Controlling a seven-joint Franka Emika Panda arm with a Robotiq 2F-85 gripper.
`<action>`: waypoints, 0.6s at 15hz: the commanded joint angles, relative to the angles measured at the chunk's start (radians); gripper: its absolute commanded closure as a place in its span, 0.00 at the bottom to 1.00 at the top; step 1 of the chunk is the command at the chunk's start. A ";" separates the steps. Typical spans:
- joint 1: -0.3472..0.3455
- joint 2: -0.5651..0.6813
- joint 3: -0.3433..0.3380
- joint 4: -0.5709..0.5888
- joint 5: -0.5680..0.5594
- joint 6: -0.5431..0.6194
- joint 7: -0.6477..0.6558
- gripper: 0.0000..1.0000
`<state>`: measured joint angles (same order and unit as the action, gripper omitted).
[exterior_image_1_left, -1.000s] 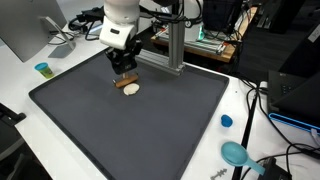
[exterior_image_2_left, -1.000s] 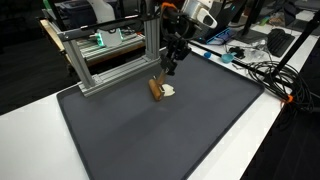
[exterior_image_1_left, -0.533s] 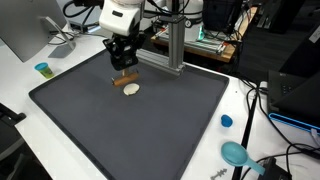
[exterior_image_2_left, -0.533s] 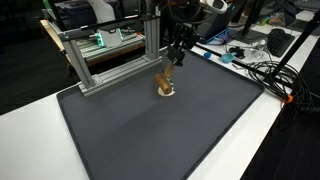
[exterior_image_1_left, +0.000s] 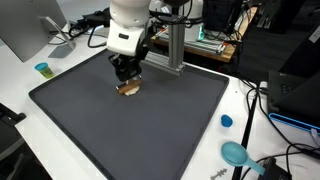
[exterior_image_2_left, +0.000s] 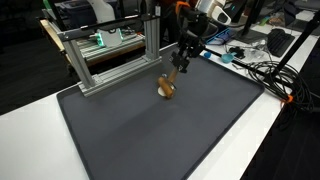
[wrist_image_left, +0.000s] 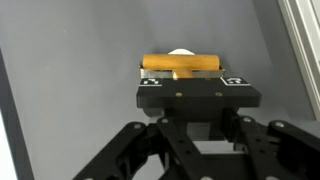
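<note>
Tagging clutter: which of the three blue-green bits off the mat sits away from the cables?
The small teal cup, alone across the mat; the blue cap and the teal scoop both lie beside the cables.

Arm: glossy white rounded shells, black joint seams. A white boxy housing sits at the wrist. Black cables loop off behind it. Claw: matte black, short fingers. In the wrist view there is a black crossbar with small screw heads, white square markings at both ends, and black angled linkage bars below.
</note>
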<state>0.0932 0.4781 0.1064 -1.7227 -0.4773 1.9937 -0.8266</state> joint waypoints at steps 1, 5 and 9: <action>-0.004 0.048 0.021 0.057 0.043 -0.016 -0.074 0.79; -0.011 0.064 0.046 0.063 0.091 0.017 -0.143 0.79; -0.012 0.046 0.047 0.062 0.137 0.014 -0.147 0.79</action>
<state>0.0936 0.5131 0.1466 -1.6687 -0.4012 1.9988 -0.9541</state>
